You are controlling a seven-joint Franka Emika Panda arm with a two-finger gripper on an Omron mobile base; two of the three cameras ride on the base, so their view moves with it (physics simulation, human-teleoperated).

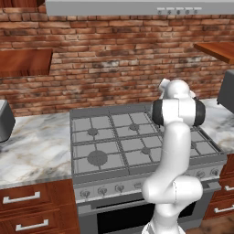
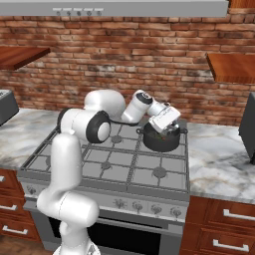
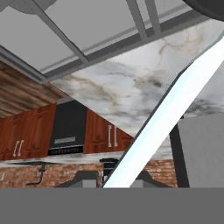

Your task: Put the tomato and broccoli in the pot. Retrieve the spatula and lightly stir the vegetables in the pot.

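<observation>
The dark round pot (image 2: pixel 162 143) stands on the stove's back right burner. My gripper (image 2: pixel 168 129) hangs tilted right over its opening, at the end of the arm stretched across the stove. In the hand view the spatula's long pale handle (image 3: pixel 166 118) runs from between my two dark fingertips (image 3: pixel 89 178) up toward the pot's dark rim (image 3: pixel 209 8). The jaws stand close on both sides of the handle. The spatula's head is hidden. Small red and green specks (image 2: pixel 159 134) show inside the pot; the tomato and broccoli are otherwise hidden under the hand.
The grey gas stove (image 2: pixel 109 164) has marble counter on both sides (image 2: pixel 219 159). A dark appliance (image 2: pixel 248 129) stands at the right edge of the counter and a grey one (image 1: pixel 3 121) at the left. Wooden shelves (image 2: pixel 231 67) and a range hood (image 2: pixel 134 7) hang above.
</observation>
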